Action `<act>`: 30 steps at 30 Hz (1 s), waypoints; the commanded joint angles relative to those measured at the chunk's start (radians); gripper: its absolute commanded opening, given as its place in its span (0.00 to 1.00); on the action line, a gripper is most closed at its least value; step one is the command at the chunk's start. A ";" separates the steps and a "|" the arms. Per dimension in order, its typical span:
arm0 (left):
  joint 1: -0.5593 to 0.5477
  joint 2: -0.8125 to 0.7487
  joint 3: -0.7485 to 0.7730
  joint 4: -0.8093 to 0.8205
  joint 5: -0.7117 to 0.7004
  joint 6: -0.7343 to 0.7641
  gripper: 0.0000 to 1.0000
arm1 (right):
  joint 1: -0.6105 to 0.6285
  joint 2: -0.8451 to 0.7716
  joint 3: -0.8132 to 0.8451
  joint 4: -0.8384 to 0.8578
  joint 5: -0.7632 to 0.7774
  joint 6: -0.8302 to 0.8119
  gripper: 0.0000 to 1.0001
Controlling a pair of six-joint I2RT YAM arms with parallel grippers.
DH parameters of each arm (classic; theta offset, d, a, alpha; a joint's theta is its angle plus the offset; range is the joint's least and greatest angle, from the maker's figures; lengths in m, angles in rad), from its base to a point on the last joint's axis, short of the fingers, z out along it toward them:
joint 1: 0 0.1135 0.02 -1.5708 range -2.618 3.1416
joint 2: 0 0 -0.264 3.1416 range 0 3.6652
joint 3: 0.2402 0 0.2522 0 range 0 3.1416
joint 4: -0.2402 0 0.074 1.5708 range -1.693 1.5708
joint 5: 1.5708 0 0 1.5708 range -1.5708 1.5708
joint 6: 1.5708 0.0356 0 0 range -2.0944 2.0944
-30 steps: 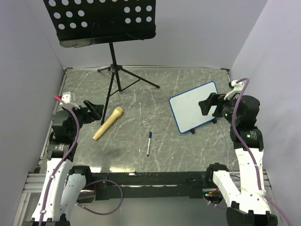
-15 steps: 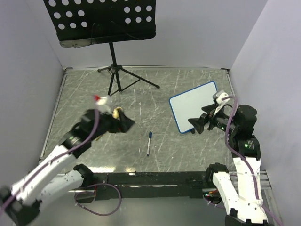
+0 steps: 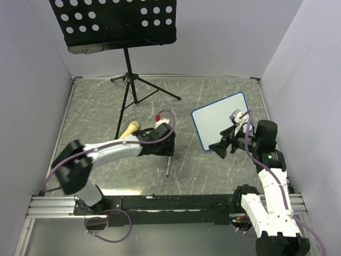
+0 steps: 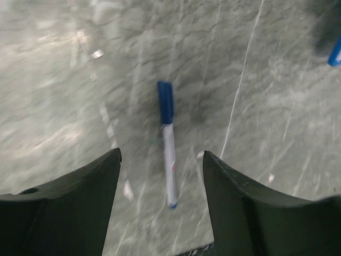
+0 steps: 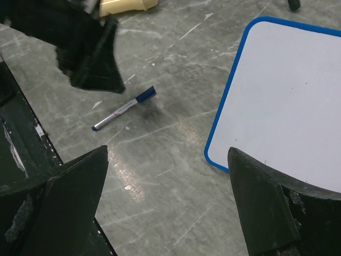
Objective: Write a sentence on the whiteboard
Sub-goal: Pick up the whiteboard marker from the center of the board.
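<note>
Moved since a sec ago, top view: L gripper, from far-left table edge, past mic, out to mid-table, now hanging over far end of pen; R gripper too, from over board down to just off its near-left corner, nose toward pen. Not moved: pen, board, mic, stand. Meaning for task, as a guess: approach to pen about done, pickup next, writing not begun, so v. early. Board lying on table at right, well apart from pen, white face blank, no sentence on it. L wrist view: pen flat on table, blue cap end away from cam, white barrel centred in gap btwn fingers; fingers apart, one each side, no contact w/ pen seen, nothing held; height above table hard to tell. Blue bit at upper-right edge, prob. board corner. R wrist view: fingers wide apart, nothing btwn them but bare table below; board's left part at upper right, blue frame and rounded corner clear, face unmarked; pen left of it, L gripper as dark bulk just beyond pen, mic tip at top edge. Count: 1 pen, 1 board, 1 mic, 1 stand, 2 grippers, 0 written words. Risk, as a guess: thin pen flat on hard table, easy to roll or skid w/ an off-centre close.
</note>
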 commanded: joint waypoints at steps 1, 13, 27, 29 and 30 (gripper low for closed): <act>-0.010 0.159 0.116 0.029 0.051 -0.008 0.57 | -0.012 0.006 0.000 0.058 -0.039 -0.031 1.00; -0.010 0.342 0.271 -0.096 -0.002 0.044 0.34 | -0.014 -0.023 -0.020 0.053 -0.057 -0.031 1.00; -0.009 0.238 0.247 -0.113 -0.035 0.046 0.45 | -0.014 -0.020 -0.024 0.042 -0.065 -0.034 1.00; 0.007 0.255 0.236 -0.104 -0.024 0.047 0.44 | -0.014 -0.020 -0.025 0.044 -0.065 -0.034 1.00; 0.011 0.264 0.236 -0.104 -0.022 0.050 0.44 | -0.014 -0.017 -0.025 0.044 -0.065 -0.035 1.00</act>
